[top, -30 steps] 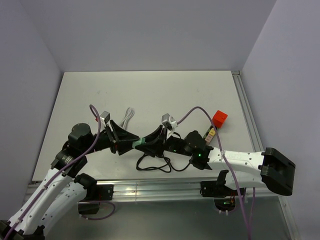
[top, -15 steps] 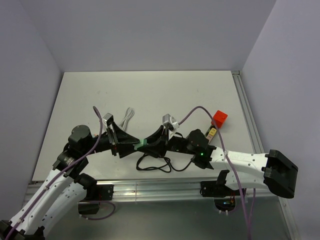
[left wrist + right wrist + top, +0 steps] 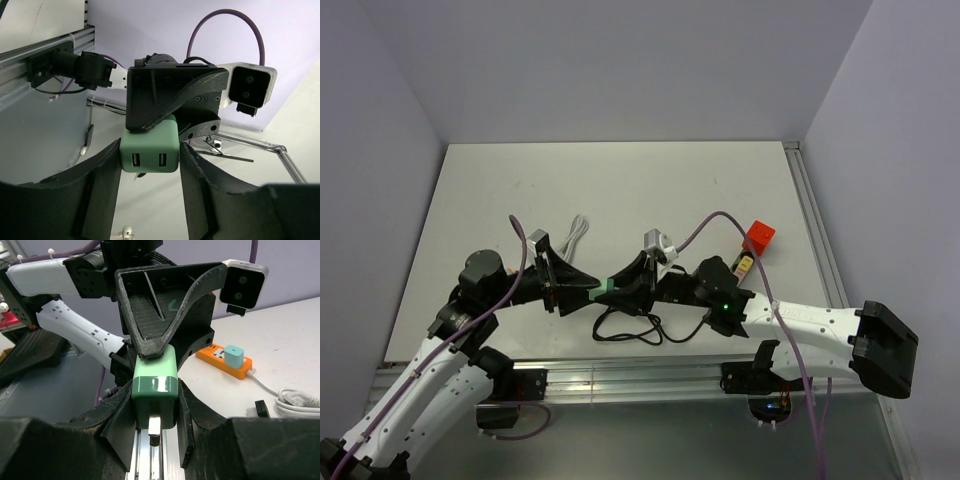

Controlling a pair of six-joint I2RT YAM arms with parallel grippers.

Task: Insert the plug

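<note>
Bench (image 3: 620, 180) was white and flat. Left arm (image 3: 420, 385) and right arm (image 3: 810, 320) reached in from the near edge and met over the middle. Left hand (image 3: 585, 288) and right hand (image 3: 620, 290) pointed at each other, tip to tip. Both hands were narrow and held the green charger (image 3: 604, 290) up in the air between them, one at each end. Its two little slots faced the left wrist camera. An orange power strip (image 3: 222, 357) lay on the bench with a small blue charger (image 3: 234, 356) in it. A red block (image 3: 758, 236) sat far from the strip. A black cable (image 3: 630, 328) lay under the hands.
</note>
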